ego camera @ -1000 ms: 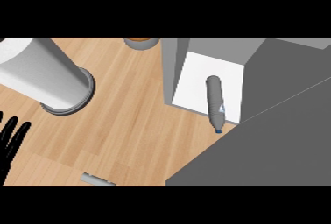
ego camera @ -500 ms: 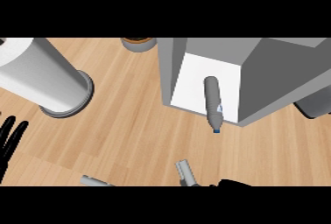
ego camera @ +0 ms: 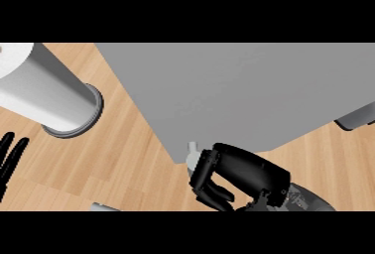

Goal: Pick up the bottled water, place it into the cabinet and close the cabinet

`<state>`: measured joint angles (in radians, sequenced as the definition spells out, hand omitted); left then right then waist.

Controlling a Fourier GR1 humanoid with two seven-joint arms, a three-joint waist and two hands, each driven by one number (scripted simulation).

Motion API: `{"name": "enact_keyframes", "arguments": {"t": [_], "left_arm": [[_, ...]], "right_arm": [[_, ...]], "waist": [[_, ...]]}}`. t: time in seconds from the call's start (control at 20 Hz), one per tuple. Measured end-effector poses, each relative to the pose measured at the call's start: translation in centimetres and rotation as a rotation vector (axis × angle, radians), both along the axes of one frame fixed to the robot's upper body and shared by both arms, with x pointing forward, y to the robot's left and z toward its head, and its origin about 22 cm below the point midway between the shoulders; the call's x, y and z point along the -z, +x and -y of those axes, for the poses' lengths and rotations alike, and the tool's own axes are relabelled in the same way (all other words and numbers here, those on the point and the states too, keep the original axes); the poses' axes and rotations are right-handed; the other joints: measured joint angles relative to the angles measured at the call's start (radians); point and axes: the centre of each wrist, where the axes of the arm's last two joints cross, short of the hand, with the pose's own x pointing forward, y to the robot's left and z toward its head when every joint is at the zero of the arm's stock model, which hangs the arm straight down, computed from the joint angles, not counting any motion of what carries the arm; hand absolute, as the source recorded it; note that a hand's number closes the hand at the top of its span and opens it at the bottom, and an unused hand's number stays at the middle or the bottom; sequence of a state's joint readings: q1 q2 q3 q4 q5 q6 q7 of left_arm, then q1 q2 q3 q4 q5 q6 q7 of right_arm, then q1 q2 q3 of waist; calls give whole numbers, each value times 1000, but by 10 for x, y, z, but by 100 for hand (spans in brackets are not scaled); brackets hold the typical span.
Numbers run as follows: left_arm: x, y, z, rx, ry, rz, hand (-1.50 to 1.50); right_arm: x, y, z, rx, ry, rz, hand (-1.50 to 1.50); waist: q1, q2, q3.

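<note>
Bottled water point(ego camera: 192, 151) is hidden inside the closed cabinet; the door's handle shows as a pale tip just up-left of the right hand point(ego camera: 245, 172), at the cabinet's point(ego camera: 234, 94) corner. That hand is clenched, holding nothing; the left hand point(ego camera: 15, 156) rests released.

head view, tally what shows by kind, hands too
black hands: 2, left hand, right hand
large grey cabinet: 1
white cylinder on round grey base: 1
dark grey object at right edge: 1
small grey piece at lower edge: 1
total: 6

Black right robot hand point(ego camera: 245, 172), grey forearm point(ego camera: 313, 200) perhaps lettered, black left robot hand point(ego camera: 16, 155)
</note>
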<state>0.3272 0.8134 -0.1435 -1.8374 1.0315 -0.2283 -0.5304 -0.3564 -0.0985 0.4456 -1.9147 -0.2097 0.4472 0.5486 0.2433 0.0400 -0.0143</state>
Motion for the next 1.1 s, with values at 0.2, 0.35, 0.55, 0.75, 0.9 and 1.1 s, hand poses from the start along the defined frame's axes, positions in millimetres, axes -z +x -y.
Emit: {"name": "enact_keyframes", "arguments": {"t": [0.2, 0.35, 0.55, 0.75, 0.9, 1.1], "left_arm": [[4, -1, -3, -11, -3, -7, -150], [4, -2, -5, -17, -3, -7, -150], [5, -5, -10, -26, -9, -3, -150], [6, -8, -14, -37, -8, -5, -150], [8, -9, -16, -42, -15, -4, -150], [8, -10, -19, -52, -21, -1, -150]], "right_arm": [[-10, 34, -22, 94, -37, -41, 150], [-22, 57, -35, 192, -30, -37, 150], [-30, 81, -52, 304, -4, -60, 150], [-29, 92, -62, 368, 21, -100, 150], [-30, 96, -74, 368, 22, -95, 150], [-34, 99, -92, 351, 43, -106, -150]], "waist": [[-13, 0, 6], [-22, -2, 9], [-31, -6, 10], [-44, -13, 15], [-50, -15, 9], [-44, -12, -4]]}}
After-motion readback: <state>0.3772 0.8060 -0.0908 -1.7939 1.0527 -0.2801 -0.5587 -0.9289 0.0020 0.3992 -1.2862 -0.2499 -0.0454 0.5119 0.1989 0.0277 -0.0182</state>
